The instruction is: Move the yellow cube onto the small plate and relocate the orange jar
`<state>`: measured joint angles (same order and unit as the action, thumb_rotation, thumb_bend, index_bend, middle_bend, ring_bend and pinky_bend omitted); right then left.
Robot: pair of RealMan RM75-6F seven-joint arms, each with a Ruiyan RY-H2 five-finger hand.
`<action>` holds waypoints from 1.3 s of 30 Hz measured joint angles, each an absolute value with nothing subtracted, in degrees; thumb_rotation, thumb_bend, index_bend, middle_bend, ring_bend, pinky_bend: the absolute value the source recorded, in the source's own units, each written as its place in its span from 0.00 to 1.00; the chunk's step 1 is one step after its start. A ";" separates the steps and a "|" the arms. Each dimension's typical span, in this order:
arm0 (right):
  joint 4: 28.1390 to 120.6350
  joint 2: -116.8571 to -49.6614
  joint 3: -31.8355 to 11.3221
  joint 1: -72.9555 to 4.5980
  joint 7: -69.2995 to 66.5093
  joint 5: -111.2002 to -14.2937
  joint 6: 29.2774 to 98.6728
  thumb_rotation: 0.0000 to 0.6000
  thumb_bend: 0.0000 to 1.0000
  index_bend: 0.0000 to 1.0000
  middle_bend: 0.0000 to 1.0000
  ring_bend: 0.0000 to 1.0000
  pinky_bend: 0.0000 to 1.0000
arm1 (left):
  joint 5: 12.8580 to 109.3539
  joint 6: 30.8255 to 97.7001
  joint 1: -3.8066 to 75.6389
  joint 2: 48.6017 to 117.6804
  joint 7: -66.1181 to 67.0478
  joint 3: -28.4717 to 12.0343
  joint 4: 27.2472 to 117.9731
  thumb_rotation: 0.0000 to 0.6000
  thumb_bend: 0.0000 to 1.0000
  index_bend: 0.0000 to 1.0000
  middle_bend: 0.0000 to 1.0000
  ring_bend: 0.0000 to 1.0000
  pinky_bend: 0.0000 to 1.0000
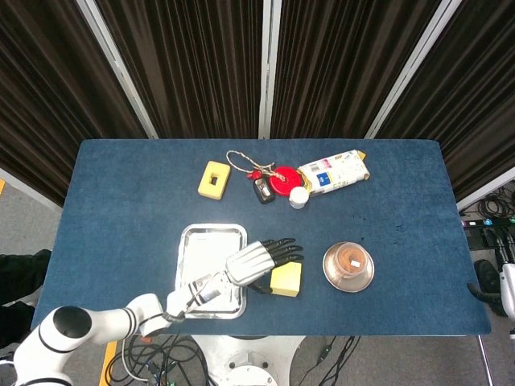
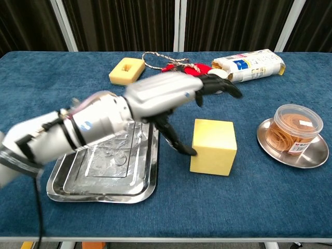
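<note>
Just left of the yellow cube (image 2: 213, 147), above the steel tray's (image 2: 67, 187) right edge, the left hand (image 2: 166, 96) hangs with fingers spread and grasps nothing; whether its thumb brushes the cube's side I cannot tell. Right of the hand, the orange jar (image 2: 296, 128) sits on the small plate (image 2: 317, 154). The cube step looks unfinished: the jar must leave first, then a firm grip.
</note>
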<state>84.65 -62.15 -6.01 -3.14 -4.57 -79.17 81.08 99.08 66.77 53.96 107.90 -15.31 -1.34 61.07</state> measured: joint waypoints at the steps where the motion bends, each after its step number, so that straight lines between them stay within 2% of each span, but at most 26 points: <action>1: 85.06 -62.11 -5.93 -3.39 -3.94 -79.40 80.85 1.00 0.07 0.00 0.00 0.00 0.00 | 98.73 66.80 53.46 106.04 -14.23 -1.25 63.01 1.00 0.02 0.14 0.09 0.05 0.32; 9: 89.07 -62.29 -5.70 -6.36 2.28 -81.39 78.44 1.00 0.07 0.00 0.00 0.00 0.00 | 91.13 67.68 46.08 87.47 0.53 -1.04 81.43 1.00 0.02 0.14 0.09 0.05 0.32; 17: 94.86 -63.22 -5.00 -11.63 10.72 -82.24 70.70 1.00 0.07 0.00 0.00 0.00 0.00 | 81.61 74.47 35.12 78.11 13.02 -1.15 87.96 1.00 0.02 0.14 0.09 0.05 0.29; 24: 98.36 -64.77 -5.19 -16.82 18.25 -80.44 63.89 1.00 0.07 0.00 0.00 0.00 0.00 | 77.24 78.27 27.73 73.48 13.63 -0.17 88.64 1.00 0.01 0.14 0.09 0.05 0.27; 31: 96.55 -70.54 -5.54 -22.12 22.50 -75.91 57.17 1.00 0.07 0.00 0.00 0.00 0.00 | 75.97 81.05 22.01 72.35 10.82 0.85 87.25 1.00 0.01 0.14 0.09 0.05 0.27; 39: 93.81 -74.99 -5.10 -25.05 26.09 -73.04 55.15 1.00 0.09 0.00 0.05 0.00 0.00 | 75.63 81.12 18.61 72.82 8.73 1.04 84.12 1.00 0.01 0.14 0.09 0.05 0.27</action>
<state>93.81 -74.99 -5.10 -25.05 26.09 -73.04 55.15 75.63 81.12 18.61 72.82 8.73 1.04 84.12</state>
